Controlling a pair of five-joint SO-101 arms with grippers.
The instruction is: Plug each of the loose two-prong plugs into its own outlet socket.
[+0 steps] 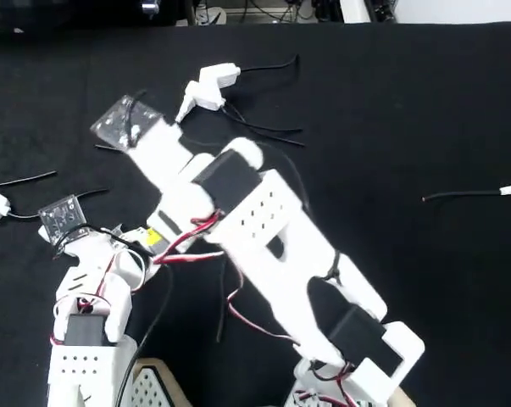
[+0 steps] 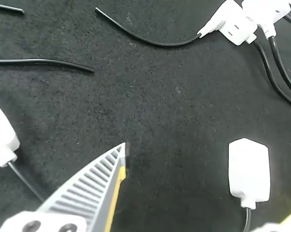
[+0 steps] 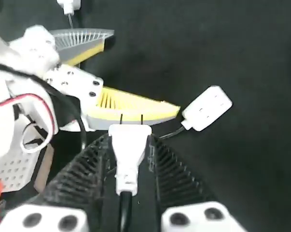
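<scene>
Plug (image 3: 130, 157) clamped in right gripper (image 3: 130, 141) (prongs forward), socket (image 3: 207, 108) near; left gripper (image 3: 144, 72) spread wide.

**Robotics laboratory workstation.** A black cloth is covering the desk (image 1: 424, 127). On it the left arm (image 1: 90, 288) and the right arm (image 1: 272, 246), both built of white printed parts, are standing side by side. Red and white servo wires (image 1: 187, 246) are running bare along their links. A two-prong plug (image 3: 131, 145) and a socket (image 3: 208, 108), each on a black cord, are appearing as detached pieces, not as wired fittings. Beyond the desk's far edge, tangled cables (image 1: 263, 10) are crowding the background.
</scene>
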